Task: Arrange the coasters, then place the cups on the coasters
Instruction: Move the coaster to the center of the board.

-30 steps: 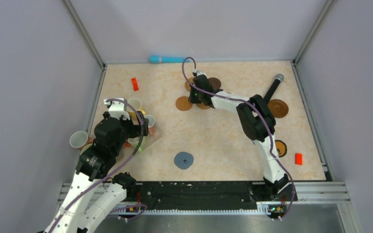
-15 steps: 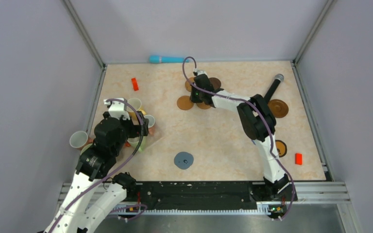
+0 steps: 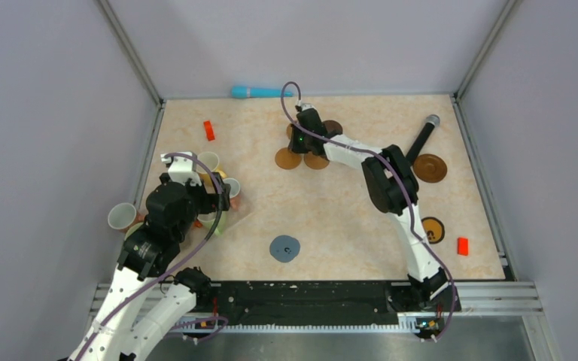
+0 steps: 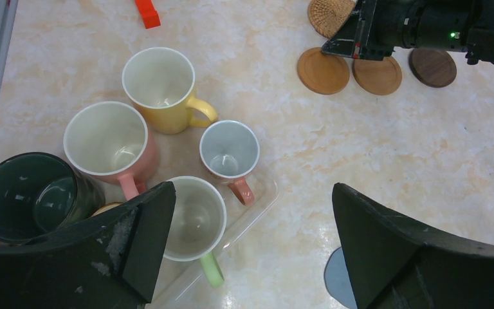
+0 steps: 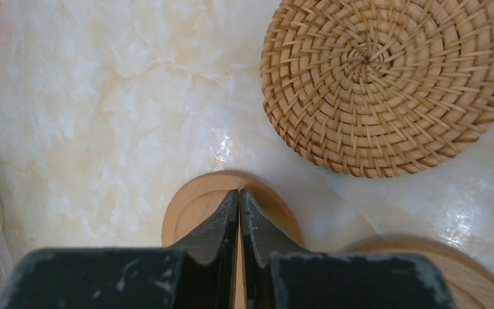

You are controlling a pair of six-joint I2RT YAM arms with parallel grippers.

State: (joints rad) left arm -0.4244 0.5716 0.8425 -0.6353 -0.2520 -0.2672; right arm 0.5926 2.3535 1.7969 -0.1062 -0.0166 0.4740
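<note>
My right gripper [image 5: 239, 192] is shut, and its joined tips rest over a round tan wooden coaster [image 5: 193, 209]. A woven straw coaster [image 5: 386, 84] lies just beyond it. From above, this gripper [image 3: 293, 149] is at the far middle among tan coasters [image 3: 316, 160] and a dark one [image 3: 333, 126]. My left gripper [image 4: 252, 193] hangs wide open above the cups: a yellow cup [image 4: 161, 87], a pink one [image 4: 106, 138], a small cup with a pink handle [image 4: 229, 149], a green-handled one [image 4: 193, 219] and a dark one [image 4: 26, 196].
A grey-blue coaster [image 3: 284, 248] lies near the front middle, with a brown coaster [image 3: 430, 168] and a black-rimmed coaster [image 3: 433, 229] on the right. A black microphone [image 3: 424, 135], a blue stick [image 3: 260, 92] and red blocks [image 3: 209, 130] [image 3: 463, 246] also lie about. Another cup [image 3: 123, 216] sits at the left edge.
My right arm has shifted very slightly to the left and farther back, uncovering more of the second tan coaster. The left arm and the cups have not moved.
</note>
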